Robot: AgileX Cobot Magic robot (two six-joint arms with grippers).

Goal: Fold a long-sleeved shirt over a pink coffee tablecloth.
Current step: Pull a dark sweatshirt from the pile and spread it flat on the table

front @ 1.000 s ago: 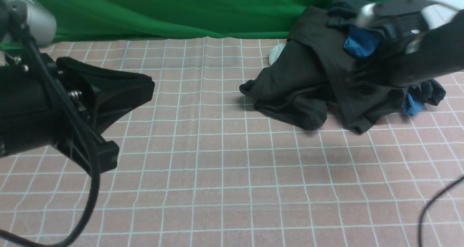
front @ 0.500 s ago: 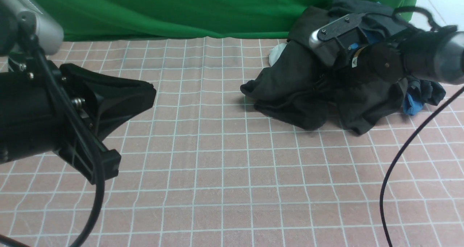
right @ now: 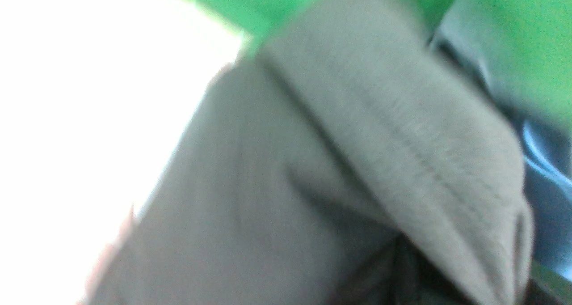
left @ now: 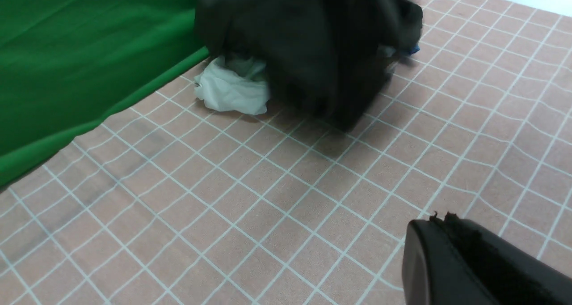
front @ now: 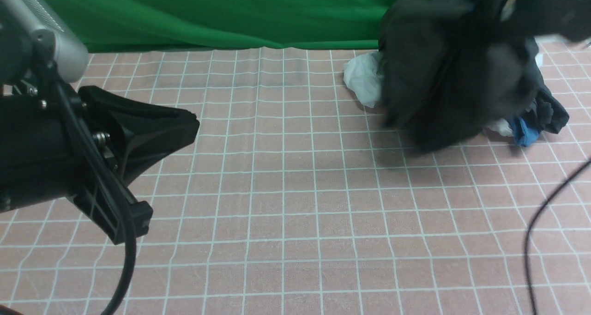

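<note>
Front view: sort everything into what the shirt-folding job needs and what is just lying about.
Job in hand:
long-sleeved shirt, black, bunched at the far right
pink coffee tablecloth, spread under everything

Lying about:
white garment
dark grey garment with blue cloth
green cloth behind

I counted one black shirt (front: 438,75), one white garment (front: 364,77), one dark grey garment (front: 551,114) bunched with blue, one pink checked tablecloth (front: 286,204), one green cloth (front: 208,15). Two robot arms were there: left arm (front: 55,144), right arm (front: 554,1).
</note>
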